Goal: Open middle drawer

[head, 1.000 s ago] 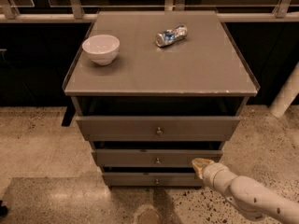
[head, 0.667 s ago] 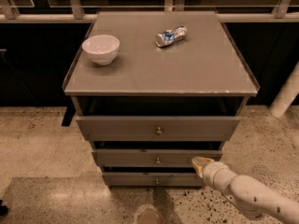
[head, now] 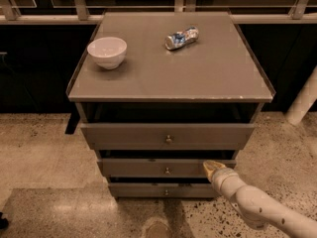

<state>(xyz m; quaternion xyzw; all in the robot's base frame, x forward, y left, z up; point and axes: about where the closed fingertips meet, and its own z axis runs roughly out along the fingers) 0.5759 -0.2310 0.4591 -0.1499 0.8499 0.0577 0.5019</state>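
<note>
The grey cabinet has three flat drawer fronts, one above another. The middle drawer has a small round metal knob at its centre. A dark gap shows above its front. My gripper comes in from the lower right on a pale arm. Its yellowish tip is at the right end of the middle drawer front, right of the knob. I cannot tell whether it touches the front.
The wider top drawer and the slimmer bottom drawer each have a knob. On the cabinet top stand a white bowl and a drink can. A speckled floor surrounds the cabinet, and a white post stands at right.
The gripper tip has edged slightly toward the cabinet at the right end of the middle drawer front. The drawers have not visibly moved.
</note>
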